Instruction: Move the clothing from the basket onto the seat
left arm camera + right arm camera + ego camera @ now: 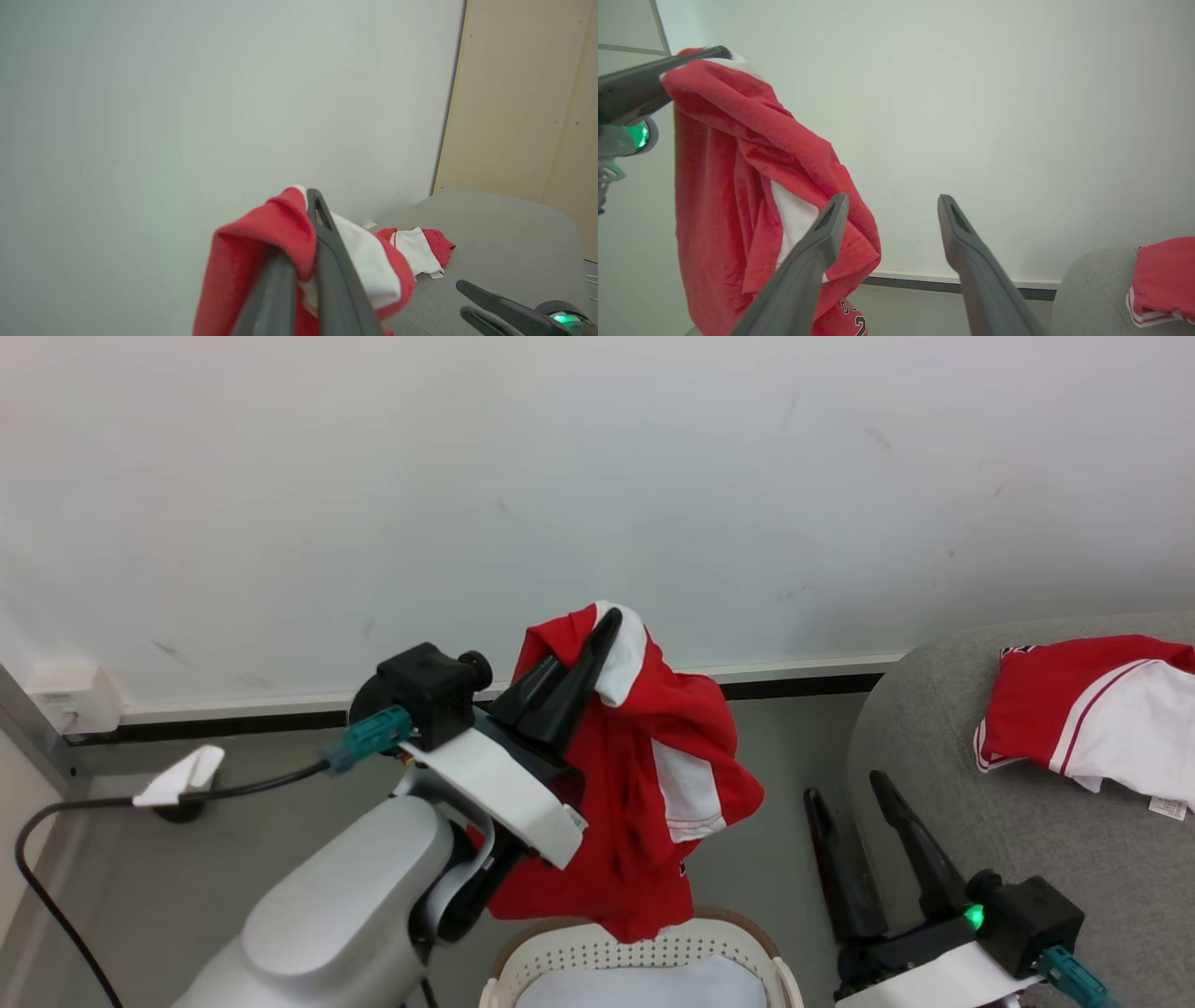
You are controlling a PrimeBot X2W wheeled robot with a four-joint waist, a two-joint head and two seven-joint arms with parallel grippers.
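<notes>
My left gripper [597,639] is shut on a red garment with white panels [653,793], which hangs from the fingers above the cream basket [597,947]; its lowest fold dangles just over the brown rim. From the left wrist the cloth [266,247] is pinched between the fingers. The second red and white garment [1092,709] lies on the grey seat [1027,821] at the right. My right gripper [845,784] stands open beside the seat's edge, nothing in it. Its view has the hanging garment [738,186] at the left.
A plain white cloth [644,985] lies in the basket. A white wall [597,476] with a dark skirting strip stands close behind. A black cable [56,896] runs over the grey floor at the left. A beige panel [523,102] rises beyond the seat.
</notes>
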